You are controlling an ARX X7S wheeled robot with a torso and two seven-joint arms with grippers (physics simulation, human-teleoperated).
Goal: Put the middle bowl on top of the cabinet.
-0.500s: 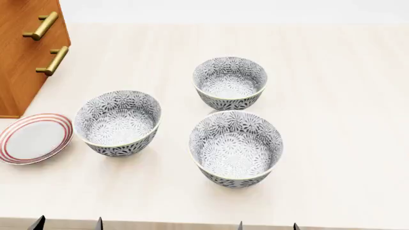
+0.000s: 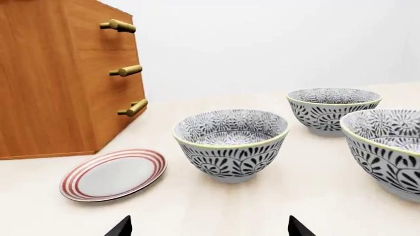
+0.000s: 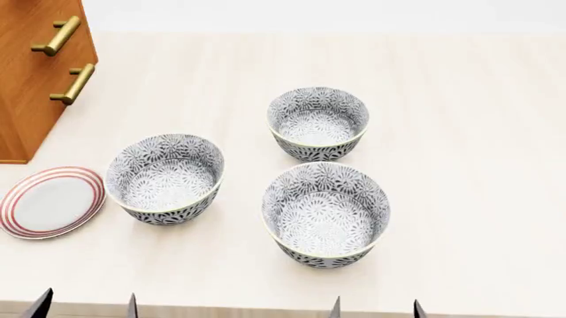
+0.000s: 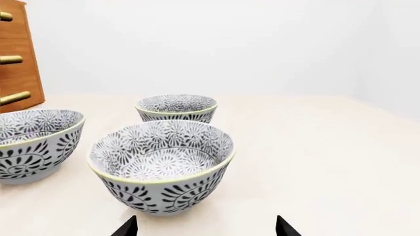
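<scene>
Three alike grey-and-white floral bowls stand in a triangle on the pale table: a left bowl (image 3: 166,179) (image 2: 229,142), a far bowl (image 3: 319,124) (image 4: 176,108) and a near bowl (image 3: 325,213) (image 4: 161,164). Which of them is the middle bowl I cannot tell. The orange-brown cabinet (image 3: 36,79) (image 2: 52,78) rises at the far left; its top is out of view. My left gripper (image 3: 87,308) (image 2: 210,228) is open at the front edge, short of the left bowl. My right gripper (image 3: 376,310) (image 4: 206,228) is open just before the near bowl. Both hold nothing.
A flat white plate with red rings (image 3: 52,202) (image 2: 113,174) lies between the cabinet's foot and the left bowl. Brass bar handles (image 3: 73,83) stick out from the cabinet front. The table (image 3: 478,165) stretches bare to the right of the bowls.
The bowls and plate sit a little lower in the head view than before. Both grippers' fingertips show slightly more at the bottom edge. Nothing was grasped or moved.
</scene>
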